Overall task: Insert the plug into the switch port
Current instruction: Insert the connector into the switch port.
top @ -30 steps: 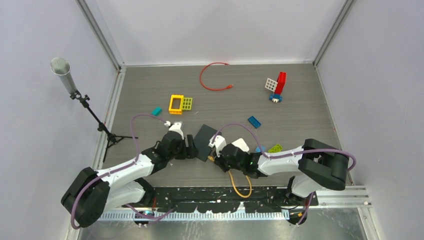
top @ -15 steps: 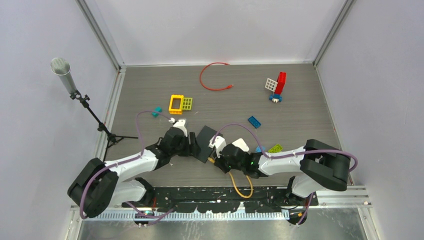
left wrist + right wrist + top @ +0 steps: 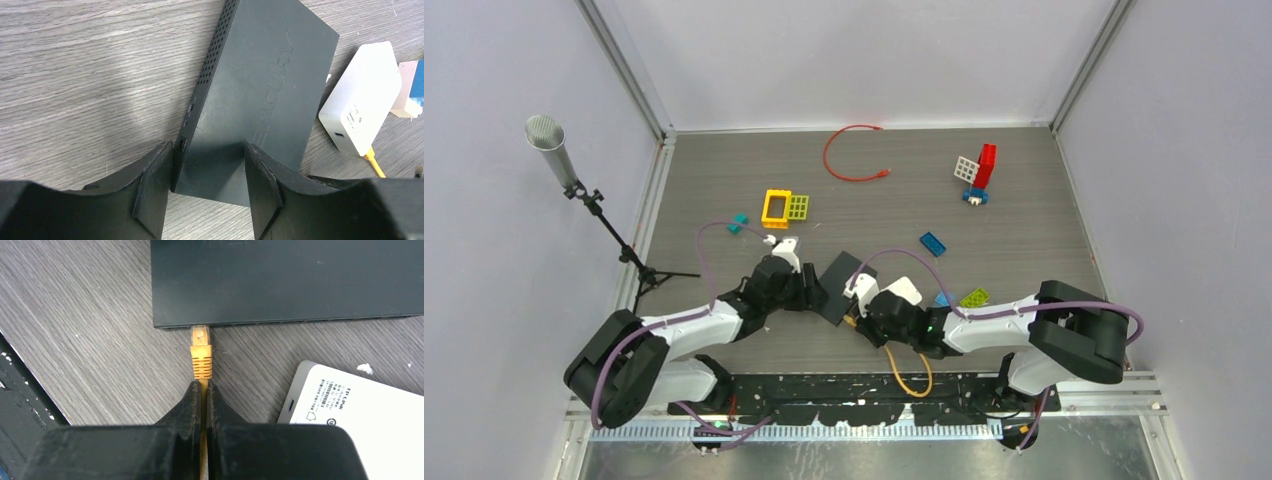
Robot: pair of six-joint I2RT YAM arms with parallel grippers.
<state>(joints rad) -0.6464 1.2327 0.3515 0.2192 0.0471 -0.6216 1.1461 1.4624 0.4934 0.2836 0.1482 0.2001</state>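
Note:
The black switch (image 3: 839, 285) lies flat between my two arms. My left gripper (image 3: 209, 150) straddles its near corner (image 3: 260, 100), jaws apart. The left finger (image 3: 155, 185) lies against the switch's side wall and the right finger (image 3: 262, 190) stands over its top face. My right gripper (image 3: 202, 390) is shut on the yellow cable just behind the yellow plug (image 3: 201, 357). The plug's clear tip sits at the port opening in the switch's front edge (image 3: 285, 280). The cable (image 3: 909, 380) loops back toward the table's near edge.
A white TP-Link adapter (image 3: 360, 400) lies right of the plug, close to the switch. Farther back are a red cable (image 3: 844, 165), a yellow brick frame (image 3: 776, 207), a blue brick (image 3: 933, 243) and a red-and-white brick stack (image 3: 979, 170). A microphone stand (image 3: 554, 150) stands at left.
My left gripper has moved in onto the switch's corner and its jaws have narrowed. The switch has turned slightly. The right gripper has kept its hold on the cable.

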